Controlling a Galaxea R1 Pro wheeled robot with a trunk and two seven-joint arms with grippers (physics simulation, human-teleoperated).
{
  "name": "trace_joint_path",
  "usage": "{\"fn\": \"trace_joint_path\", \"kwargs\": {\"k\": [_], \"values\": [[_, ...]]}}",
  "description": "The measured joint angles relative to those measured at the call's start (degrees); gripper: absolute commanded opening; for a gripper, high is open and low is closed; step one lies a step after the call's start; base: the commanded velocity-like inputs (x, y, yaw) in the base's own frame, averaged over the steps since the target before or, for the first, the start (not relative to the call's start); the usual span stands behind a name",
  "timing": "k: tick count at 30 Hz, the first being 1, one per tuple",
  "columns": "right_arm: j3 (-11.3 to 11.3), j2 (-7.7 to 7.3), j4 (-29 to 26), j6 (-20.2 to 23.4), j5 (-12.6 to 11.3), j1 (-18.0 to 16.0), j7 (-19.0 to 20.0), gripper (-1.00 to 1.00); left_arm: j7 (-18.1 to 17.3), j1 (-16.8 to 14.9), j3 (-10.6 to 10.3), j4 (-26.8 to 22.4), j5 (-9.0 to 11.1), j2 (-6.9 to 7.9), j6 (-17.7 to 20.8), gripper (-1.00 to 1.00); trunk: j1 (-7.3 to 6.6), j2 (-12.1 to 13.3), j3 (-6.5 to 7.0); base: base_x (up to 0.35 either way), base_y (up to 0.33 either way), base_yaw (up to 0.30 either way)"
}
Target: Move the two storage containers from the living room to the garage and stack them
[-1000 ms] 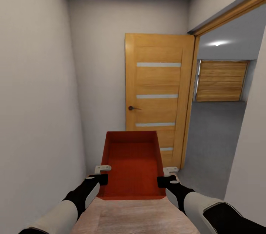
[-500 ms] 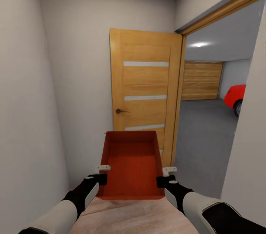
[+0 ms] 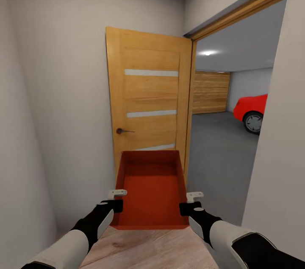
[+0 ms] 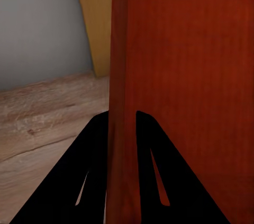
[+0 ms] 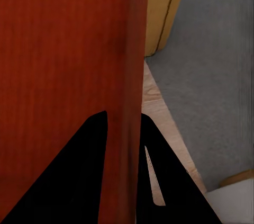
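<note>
- Narrow hallway with bare grey walls and pale wood planks underfoot.
- Wooden door swung open against the far wall, four pale glass strips across it, dark handle on its left side.
- Just right of the door, a wood-framed doorway onto the garage — dark grey concrete floor, slatted wooden door at the back, ceiling light glowing above.
- Red car well right of the door, partly cut off by the doorway's near wall, one wheel showing.
- Red-orange bin carried in front of the door, low and centred, open top up, nothing inside, far end overlapping the door's bottom edge.
- Left gripper clamped on the bin's left wall near its close corner; from the left wrist, black fingers pinching either side of that wall, one inside and one outside.
- Right gripper clamped on the bin's right wall, mirror to the left one; from the right wrist, black fingers straddling the wall — wood planks, door edge and grey concrete beyond.
- Bin held off the planks, level between both arms, nearer the door than the car.
</note>
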Motion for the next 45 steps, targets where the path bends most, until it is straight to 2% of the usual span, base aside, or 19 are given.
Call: {"fn": "trace_joint_path", "kwargs": {"k": [22,45], "values": [[0.0,-0.08,0.0,0.0,0.0,0.0,0.1,-1.0,0.1,0.0,0.0,0.0,0.0,-0.08,0.0,-1.0,0.0,0.0,0.0,0.005,0.003,-0.279],[0.2,0.0,0.0,0.0,0.0,0.0,-0.1,-1.0,-0.2,0.0,0.4,0.5,-0.2,-0.08,-0.5,-1.0,-0.02,0.0,0.0,0.231,0.215,-0.279]]}}
